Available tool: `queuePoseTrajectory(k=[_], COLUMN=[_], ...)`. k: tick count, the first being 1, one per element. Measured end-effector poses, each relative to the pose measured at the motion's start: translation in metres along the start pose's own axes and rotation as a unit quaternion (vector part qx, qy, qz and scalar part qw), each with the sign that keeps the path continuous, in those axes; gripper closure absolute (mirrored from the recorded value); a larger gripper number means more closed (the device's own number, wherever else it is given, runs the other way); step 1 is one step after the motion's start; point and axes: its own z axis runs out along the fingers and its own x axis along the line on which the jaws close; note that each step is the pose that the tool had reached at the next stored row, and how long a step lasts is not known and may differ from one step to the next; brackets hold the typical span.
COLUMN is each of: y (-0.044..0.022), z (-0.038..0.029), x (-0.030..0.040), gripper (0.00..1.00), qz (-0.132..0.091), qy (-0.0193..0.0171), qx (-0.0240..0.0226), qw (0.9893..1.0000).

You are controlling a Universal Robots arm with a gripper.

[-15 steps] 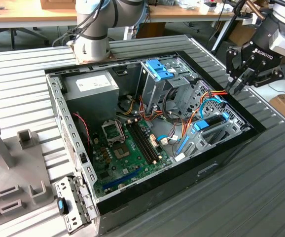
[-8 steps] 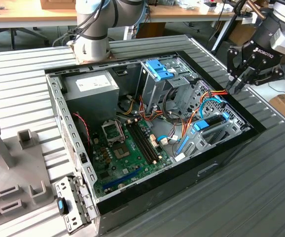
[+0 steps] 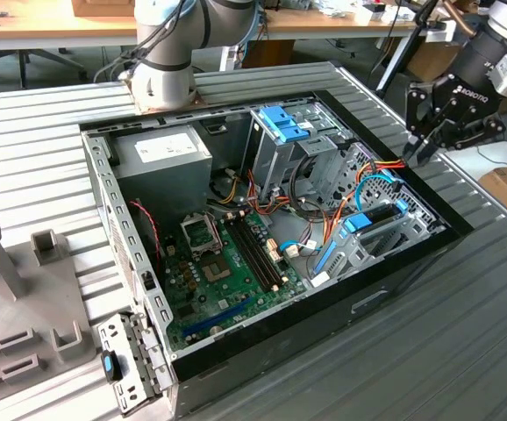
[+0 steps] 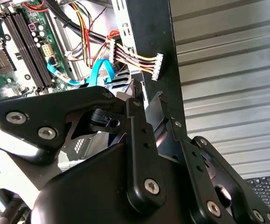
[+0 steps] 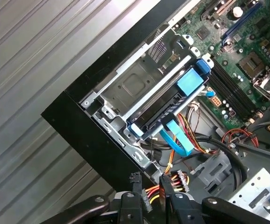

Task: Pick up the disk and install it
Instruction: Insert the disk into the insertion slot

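- First wrist view: hanging the end effector (image 5: 150, 183) just above the black rim of the computer case (image 5: 79, 126), with the fingertips (image 5: 135, 179) parted by a narrow gap and gripping nothing.
- Placing the end effector (image 3: 416, 151), in the exterior view, at the middle of the case edge on that view's right and angling it down toward the drive bay, probably to approach the slot from above.
- Passing just beside a loose wire bundle (image 5: 179, 179) with a pale plug; not possible to tell whether touching it.
- Standing on edge in the metal bay, apart from the fingertips: the disk (image 5: 160, 109), showing a dark side between its blue rails, with the blue tab at the end toward the motherboard, likely for pressing or pulling.
- Appearing seated in the slot, though not telling how fully.
- Finding the same disk (image 3: 378, 215) in the exterior view near the case's black front wall, beside the motherboard (image 3: 227, 263).
- Dangling a flat blue cable (image 5: 177, 140) below the bay, with its far end hidden.
- Lying the opened case on its side on the ribbed counter (image 3: 464, 333), presumably giving access from above.
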Motion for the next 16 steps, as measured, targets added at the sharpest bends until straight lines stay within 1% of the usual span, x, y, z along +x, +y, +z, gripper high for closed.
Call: queuePoseTrajectory(k=[3, 10, 11, 12, 13, 15, 16], y=[-0.0026, -0.0026, -0.0026, -0.0026, -0.0026, -0.0026, -0.0026], z=[-0.0001, -0.0002, -0.0001, 0.0003, 0.0008, 0.0023, 0.0035], x=[0.0028, 0.0028, 0.0028, 0.0028, 0.0028, 0.0030, 0.0031], gripper=[0.71, 0.71, 0.71, 0.71, 0.71, 0.71, 0.71], qz=[-0.015, -0.017, -0.030, -0.052, -0.069, -0.103, -0.124], qy=[-0.0057, -0.0057, -0.0059, -0.0060, -0.0061, -0.0063, -0.0064], qx=[0.0053, 0.0052, 0.0045, 0.0033, 0.0021, 0.0000, -0.0014], qw=[0.9999, 0.9998, 0.9995, 0.9986, 0.9976, 0.9946, 0.9923])
